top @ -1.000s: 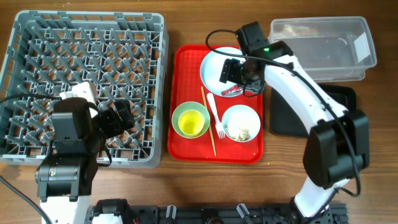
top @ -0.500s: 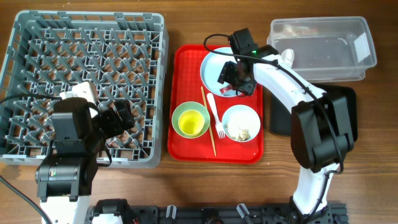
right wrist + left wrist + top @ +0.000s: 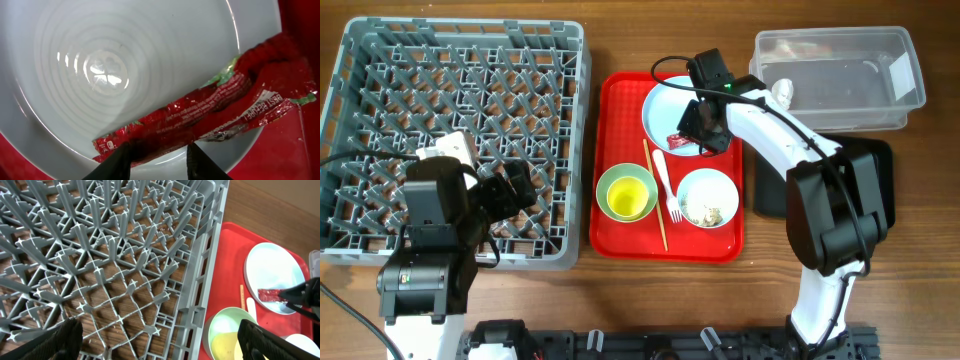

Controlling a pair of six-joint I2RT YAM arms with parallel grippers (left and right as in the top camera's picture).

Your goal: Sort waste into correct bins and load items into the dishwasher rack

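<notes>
early stage: grey pegged plastic rack (image 3: 380, 60) shows no items. right gripper (image 3: 157, 160) jaws stand apart astride the red sauce packet (image 3: 210, 107) on the round pale-blue plate (image 3: 100, 75); left gripper (image 3: 161, 330) spread wide.

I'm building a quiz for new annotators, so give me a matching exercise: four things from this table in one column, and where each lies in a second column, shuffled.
Things:
1. red sauce packet
2. rice scraps
3. white napkin
4. white fork

Places:
A. in the clear tub
B. on the red tray, beside the chopstick
C. on the pale-blue plate, at its rim
D. in the pale-blue bowl

Pairs: 1-C, 2-D, 3-A, 4-B.
</notes>
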